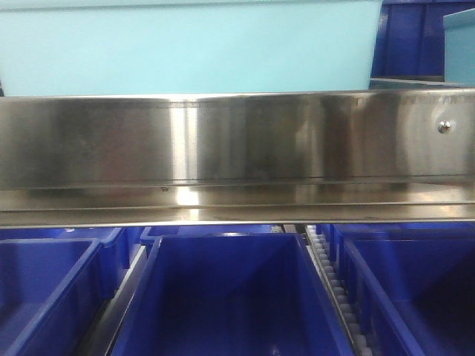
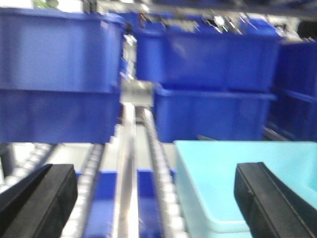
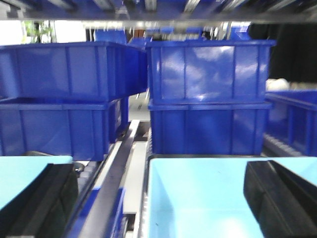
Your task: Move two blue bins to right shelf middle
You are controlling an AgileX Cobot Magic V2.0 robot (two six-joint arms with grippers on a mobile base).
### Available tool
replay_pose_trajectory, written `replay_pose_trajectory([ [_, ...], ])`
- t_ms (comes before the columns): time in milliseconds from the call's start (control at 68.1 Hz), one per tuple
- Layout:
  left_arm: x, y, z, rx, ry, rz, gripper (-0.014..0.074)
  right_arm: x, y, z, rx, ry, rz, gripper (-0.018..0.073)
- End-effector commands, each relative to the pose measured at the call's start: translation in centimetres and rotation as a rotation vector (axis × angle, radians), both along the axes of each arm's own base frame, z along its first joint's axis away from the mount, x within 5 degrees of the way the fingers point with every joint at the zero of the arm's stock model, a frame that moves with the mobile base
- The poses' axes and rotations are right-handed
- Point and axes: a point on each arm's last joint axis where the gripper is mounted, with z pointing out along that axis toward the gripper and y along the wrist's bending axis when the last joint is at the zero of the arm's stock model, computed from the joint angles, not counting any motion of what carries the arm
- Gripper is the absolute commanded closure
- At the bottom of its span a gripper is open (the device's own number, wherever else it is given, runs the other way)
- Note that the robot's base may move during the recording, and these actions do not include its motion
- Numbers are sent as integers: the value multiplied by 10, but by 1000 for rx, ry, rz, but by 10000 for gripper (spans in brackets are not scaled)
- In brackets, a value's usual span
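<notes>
Left gripper (image 2: pixel 156 173) and right gripper (image 3: pixel 158 168) spread, empty; we'd push the pale-blue bins (image 3: pixel 198 203) squarely along the rollers (image 2: pixel 159 163), stopping short of the dark-blue bins (image 3: pixel 208 99).

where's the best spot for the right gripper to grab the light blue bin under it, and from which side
Probably the thick rim on the left wall of the light-blue bin, from the front and above. Its top is open, the open right gripper straddles that wall, and stacked dark blue bins close off the back.
</notes>
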Motion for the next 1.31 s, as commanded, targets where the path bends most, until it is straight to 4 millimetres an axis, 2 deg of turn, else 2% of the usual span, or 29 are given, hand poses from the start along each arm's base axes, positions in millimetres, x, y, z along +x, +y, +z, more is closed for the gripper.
replay_pose_trajectory([
  [0, 15, -9, 14, 14, 95, -58, 46, 16, 6, 21, -11, 47, 43, -9],
  [206, 68, -33, 46, 91, 351, -110, 46, 62, 43, 61, -50, 237, 254, -9],
  [338, 108, -48, 58, 134, 500, -108, 46, 97, 74, 74, -102, 399, 353, -9],
  [426, 134, -58, 61, 144, 583, -117, 46, 125, 90, 75, -143, 549, 372, -9],
  [543, 167, -70, 58, 170, 684, -119, 46, 161, 105, 68, -155, 740, 363, -9],
  [646, 197, -80, 46, 199, 778, -119, 46, 190, 116, 60, -151, 820, 348, -9],
  [734, 219, -88, 30, 227, 868, -118, 46, 212, 124, 49, -138, 861, 336, -9],
  [851, 248, -97, 3, 246, 948, -113, 46, 239, 135, 24, -150, 936, 328, -9],
  [1057, 271, -105, -30, 269, 1038, -112, 46, 268, 147, -18, -141, 1047, 302, -9],
  [1292, 280, -109, -45, 275, 1078, -114, 48, 283, 153, -41, -150, 1089, 296, 6],
])
